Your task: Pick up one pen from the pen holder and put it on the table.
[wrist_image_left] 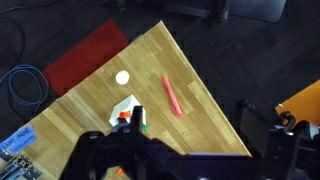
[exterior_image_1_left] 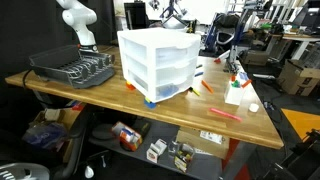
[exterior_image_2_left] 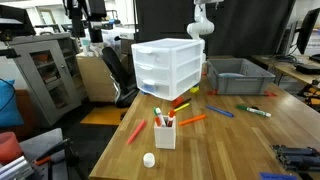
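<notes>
Tool (exterior_image_1_left: 175,14) hung high over the desk (exterior_image_1_left: 100,95), well above everything on it. Its jaws were spread fully open, though the wrist view showed them only as a dark, blurred mass. Well off to one side of the tool, far below, stood the pen holder (wrist_image_left: 125,108), a small white boxy cup near the desk's corner, with thin red, orange and green pens (exterior_image_2_left: 160,115) sticking up from it. Those pens looked like light, stiff, smooth plastic, probably slippery and apt to roll once laid flat. The soundest place to pinch seemed the upper shaft of one standing clear of its neighbours, drawn straight up so the light holder would not tip or lift with it. Near the holder, a loose red pen (wrist_image_left: 172,95) and a tiny white round object (wrist_image_left: 122,76) lay on the pale, matt wood.
</notes>
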You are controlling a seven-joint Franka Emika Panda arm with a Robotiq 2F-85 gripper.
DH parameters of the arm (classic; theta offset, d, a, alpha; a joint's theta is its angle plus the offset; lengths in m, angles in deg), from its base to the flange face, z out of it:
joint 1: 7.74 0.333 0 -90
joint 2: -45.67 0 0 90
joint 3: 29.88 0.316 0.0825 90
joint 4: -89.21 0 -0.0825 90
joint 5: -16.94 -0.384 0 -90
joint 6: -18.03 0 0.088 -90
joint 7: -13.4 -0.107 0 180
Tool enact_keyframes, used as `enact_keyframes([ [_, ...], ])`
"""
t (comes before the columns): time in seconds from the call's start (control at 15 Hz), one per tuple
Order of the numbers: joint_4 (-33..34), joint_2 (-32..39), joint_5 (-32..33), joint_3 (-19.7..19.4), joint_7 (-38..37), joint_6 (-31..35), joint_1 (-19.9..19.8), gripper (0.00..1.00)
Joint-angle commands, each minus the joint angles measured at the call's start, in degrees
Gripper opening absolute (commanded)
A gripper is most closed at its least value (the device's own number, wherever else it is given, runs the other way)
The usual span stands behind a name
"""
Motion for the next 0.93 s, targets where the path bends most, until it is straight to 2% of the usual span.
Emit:
enact_keyframes([
  [0.0,0.1,0.02,-0.02,0.05,0.0,-0.12,-0.04,1.0],
  [0.47,-0.28,7.94,-5.91,-3.12,3.93,3.69,0.43,1.0],
  [0.73,-0.09,14.88,-3.59,-3.02,9.63,9.43,0.31,1.0],
  [0.87,-0.03,18.42,-2.18,-2.76,11.66,14.61,-0.04,1.0],
])
